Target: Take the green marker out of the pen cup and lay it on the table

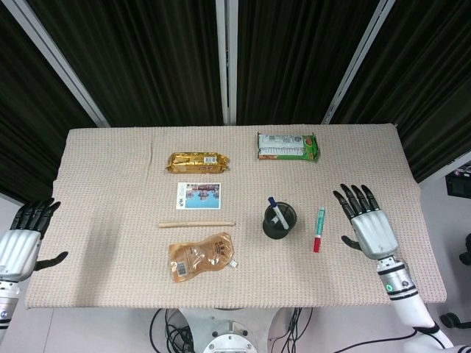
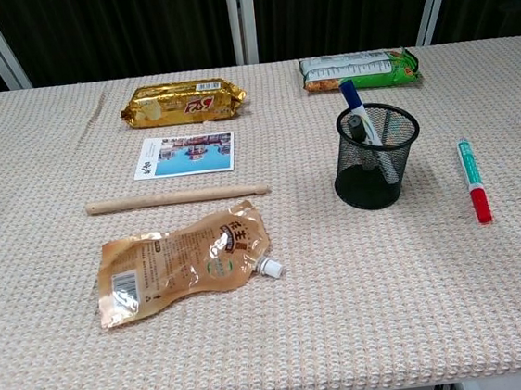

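green marker (image 2: 470, 179): flat on the table right of the pen cup (image 2: 378, 155), could roll if bumped
right hand (image 1: 367, 224): spread, empty, just beside it
left hand (image 1: 23, 239): open, holding nothing

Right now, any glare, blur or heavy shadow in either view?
Head view: sharp and evenly lit, faint shadow beside the black mesh pen cup; open right hand unblurred. Chest view: crisp, slight sheen on the orange spouted pouch, and the green marker with the red cap reads clearly.
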Controlling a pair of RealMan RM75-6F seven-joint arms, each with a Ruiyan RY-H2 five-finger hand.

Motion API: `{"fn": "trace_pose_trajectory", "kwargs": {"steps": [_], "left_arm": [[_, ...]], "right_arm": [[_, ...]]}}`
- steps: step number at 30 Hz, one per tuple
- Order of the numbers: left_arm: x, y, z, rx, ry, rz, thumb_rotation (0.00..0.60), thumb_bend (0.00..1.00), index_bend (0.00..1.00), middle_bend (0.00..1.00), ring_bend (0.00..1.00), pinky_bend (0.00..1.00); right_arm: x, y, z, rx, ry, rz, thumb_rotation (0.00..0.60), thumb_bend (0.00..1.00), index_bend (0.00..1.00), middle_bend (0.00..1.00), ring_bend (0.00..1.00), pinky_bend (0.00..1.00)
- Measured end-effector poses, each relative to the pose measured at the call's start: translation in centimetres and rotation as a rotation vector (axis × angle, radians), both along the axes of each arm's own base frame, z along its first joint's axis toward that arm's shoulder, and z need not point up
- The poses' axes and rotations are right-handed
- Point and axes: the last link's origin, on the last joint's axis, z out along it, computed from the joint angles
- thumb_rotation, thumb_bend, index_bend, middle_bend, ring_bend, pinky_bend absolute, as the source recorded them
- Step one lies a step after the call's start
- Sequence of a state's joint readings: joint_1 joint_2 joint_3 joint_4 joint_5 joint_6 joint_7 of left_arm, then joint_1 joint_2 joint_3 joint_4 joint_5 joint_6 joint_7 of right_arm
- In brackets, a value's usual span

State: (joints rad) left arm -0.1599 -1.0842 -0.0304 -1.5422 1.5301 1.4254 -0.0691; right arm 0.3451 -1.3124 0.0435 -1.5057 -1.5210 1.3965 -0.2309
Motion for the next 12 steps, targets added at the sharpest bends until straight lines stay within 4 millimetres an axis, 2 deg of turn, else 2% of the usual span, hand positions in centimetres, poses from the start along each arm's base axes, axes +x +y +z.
{"fn": "trace_pose_trajectory", "kwargs": {"steps": [6, 10, 12], "left_arm": [[0.5, 0.1, 0.2, 0.022, 0.014, -0.031, 0.600, 0.13, 0.04, 0.00, 0.00, 0.00], [0.7, 0.2, 0.3, 0.028, 0.021, -0.051, 0.600, 0.13, 0.04, 0.00, 0.00, 0.00], [0.7, 0.2, 0.3, 0.028, 0.023, -0.050, 0.600, 0.13, 0.04, 0.00, 0.00, 0.00]], "right_arm": [[-3.3, 3.5, 5.3, -0.169, -0.009, -0.109, 0.600, 0.00, 0.00, 0.00, 0.00, 0.00], [-6.1, 5.5, 7.6, -0.224, -0.016, -0.248, 0.600, 0.00, 0.00, 0.00, 0.00, 0.00], [-7.1, 6.0, 8.0, -0.234, -0.034, -0.295, 0.600, 0.00, 0.00, 0.00, 0.00, 0.00]]}}
